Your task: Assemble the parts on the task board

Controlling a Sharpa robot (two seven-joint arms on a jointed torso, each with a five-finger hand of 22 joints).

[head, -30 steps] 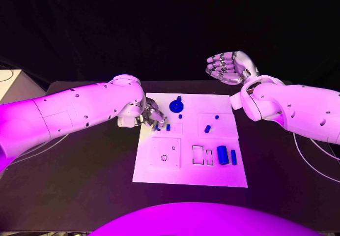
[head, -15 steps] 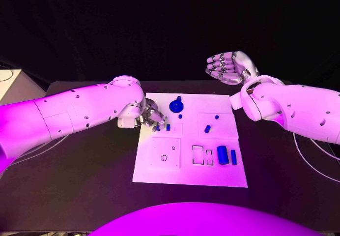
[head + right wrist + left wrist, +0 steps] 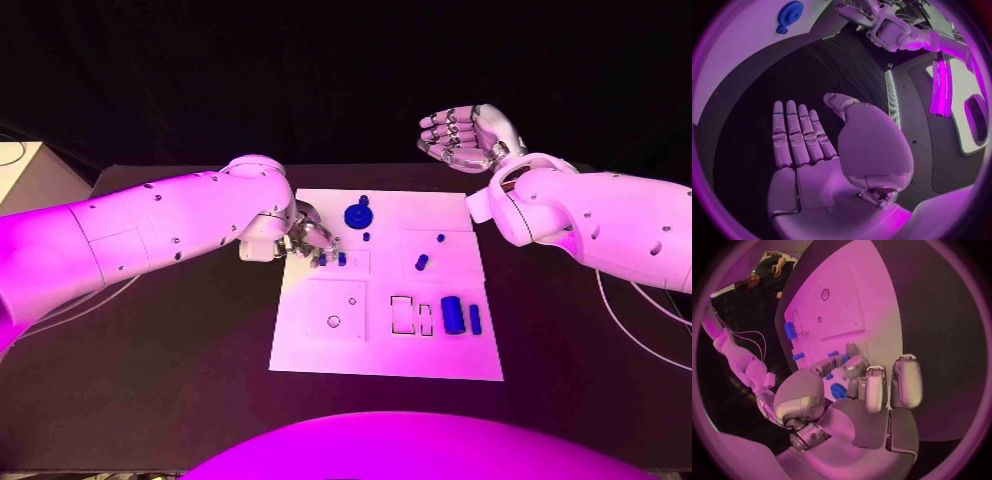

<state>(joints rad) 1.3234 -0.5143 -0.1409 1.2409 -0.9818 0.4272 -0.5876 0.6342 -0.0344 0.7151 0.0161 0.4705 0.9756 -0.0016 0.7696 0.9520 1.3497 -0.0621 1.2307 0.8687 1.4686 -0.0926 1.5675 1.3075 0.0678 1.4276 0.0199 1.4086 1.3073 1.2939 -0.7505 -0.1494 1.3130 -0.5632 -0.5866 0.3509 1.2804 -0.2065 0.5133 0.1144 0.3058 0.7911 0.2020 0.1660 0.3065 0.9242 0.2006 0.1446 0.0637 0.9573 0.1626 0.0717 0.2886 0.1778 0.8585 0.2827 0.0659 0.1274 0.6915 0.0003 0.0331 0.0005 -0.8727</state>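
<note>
- Now small blue part (image 3: 340,259) is being worked by left hand (image 3: 306,238) at task board (image 3: 387,355)'s upper-left slot; fingertips touching it (grip cannot be told).
- Right hand (image 3: 463,135) is being held flat-open, well apart.

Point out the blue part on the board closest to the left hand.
The small blue piece at the left hand's fingertips, near the task board's left edge. The round blue part, slanted piece and blue cylinder lie farther right.

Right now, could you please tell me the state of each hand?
Left hand: fingers down at the task board beside a small blue part; whether it grips anything cannot be told.
Right hand: open, holding nothing.
</note>
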